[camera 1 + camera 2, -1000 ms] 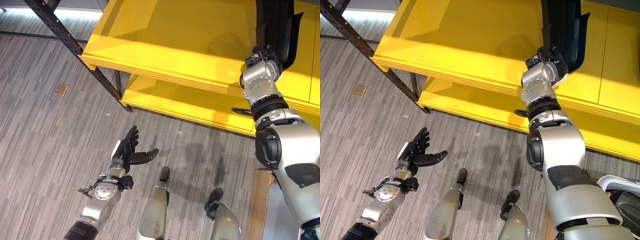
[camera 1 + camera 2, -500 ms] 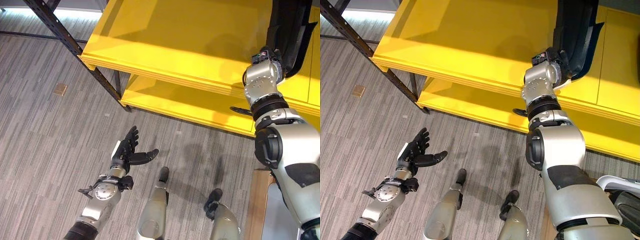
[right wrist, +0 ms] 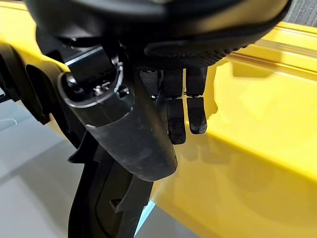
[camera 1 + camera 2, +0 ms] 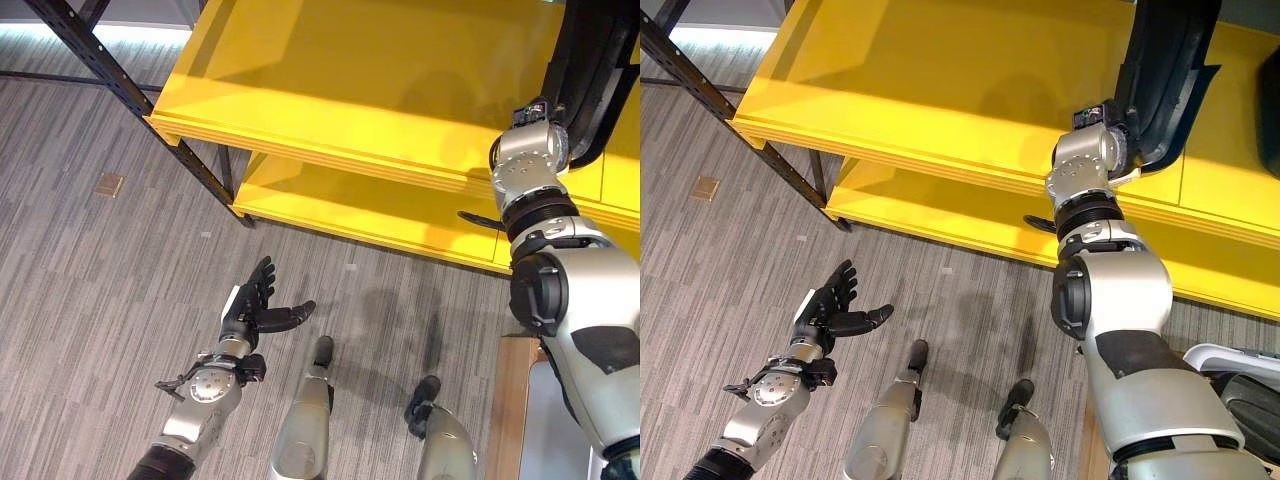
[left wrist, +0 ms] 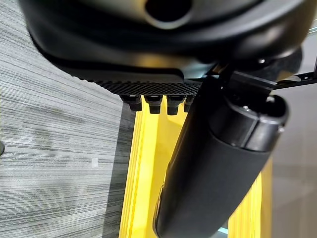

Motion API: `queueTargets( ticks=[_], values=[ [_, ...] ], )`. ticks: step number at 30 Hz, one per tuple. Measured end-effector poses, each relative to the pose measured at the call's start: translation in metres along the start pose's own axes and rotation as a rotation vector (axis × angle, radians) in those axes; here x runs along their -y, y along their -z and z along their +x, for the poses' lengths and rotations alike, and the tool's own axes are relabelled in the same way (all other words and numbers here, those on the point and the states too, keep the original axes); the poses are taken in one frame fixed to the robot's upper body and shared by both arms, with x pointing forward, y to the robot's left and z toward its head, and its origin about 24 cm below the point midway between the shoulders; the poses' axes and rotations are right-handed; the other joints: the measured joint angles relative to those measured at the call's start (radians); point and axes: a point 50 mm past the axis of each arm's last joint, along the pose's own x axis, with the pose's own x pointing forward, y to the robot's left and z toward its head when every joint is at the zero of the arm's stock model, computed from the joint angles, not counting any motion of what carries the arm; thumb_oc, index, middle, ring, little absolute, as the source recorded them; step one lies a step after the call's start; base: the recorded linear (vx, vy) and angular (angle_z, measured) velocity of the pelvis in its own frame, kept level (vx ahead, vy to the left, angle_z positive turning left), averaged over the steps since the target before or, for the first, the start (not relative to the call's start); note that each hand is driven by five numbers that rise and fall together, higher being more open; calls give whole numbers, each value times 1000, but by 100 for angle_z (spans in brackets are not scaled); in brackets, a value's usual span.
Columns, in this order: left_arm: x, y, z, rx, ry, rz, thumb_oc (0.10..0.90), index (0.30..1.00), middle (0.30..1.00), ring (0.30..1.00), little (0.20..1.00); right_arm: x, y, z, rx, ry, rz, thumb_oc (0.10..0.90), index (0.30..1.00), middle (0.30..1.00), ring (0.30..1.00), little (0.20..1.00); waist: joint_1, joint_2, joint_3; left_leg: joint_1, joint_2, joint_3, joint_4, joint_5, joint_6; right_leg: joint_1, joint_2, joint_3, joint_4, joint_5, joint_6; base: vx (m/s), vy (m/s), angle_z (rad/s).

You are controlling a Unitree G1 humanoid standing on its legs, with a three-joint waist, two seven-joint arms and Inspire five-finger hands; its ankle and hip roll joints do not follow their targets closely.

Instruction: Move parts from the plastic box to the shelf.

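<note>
Shelving of bright yellow boards [image 4: 330, 90] on a black steel frame spans 2 levels above the grey striped carpet floor [image 4: 90, 300]. Our right hand [image 3: 148, 129] grips a long dark plastic part [image 4: 1160, 80] standing on the upper board. Our left hand [image 4: 258, 308] hangs over the carpet, fingers spread, holding nothing.

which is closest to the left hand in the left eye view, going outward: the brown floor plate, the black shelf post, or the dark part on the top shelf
Measured from the left hand, open above the floor:
1. Black shelf post, its foot just beyond the hand, toward the shelf.
2. Brown floor plate, farther off on the robot's left.
3. Dark part, far across on the robot's right, by the right hand.
</note>
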Motion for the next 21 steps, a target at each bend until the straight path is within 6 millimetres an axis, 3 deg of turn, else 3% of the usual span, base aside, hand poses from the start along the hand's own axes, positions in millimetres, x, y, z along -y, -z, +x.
queueTargets(
  ticks=[21],
  values=[
    [-4,6,0,-24,-22,5,900,1000,1000,1000,1000,-2,5,-4,-4,-18,-15,900,1000,1000,1000,1000,1,0,0,-1,0,3,4,-4,0,-1,0,2,0,0,0,0,0,0]
  ],
)
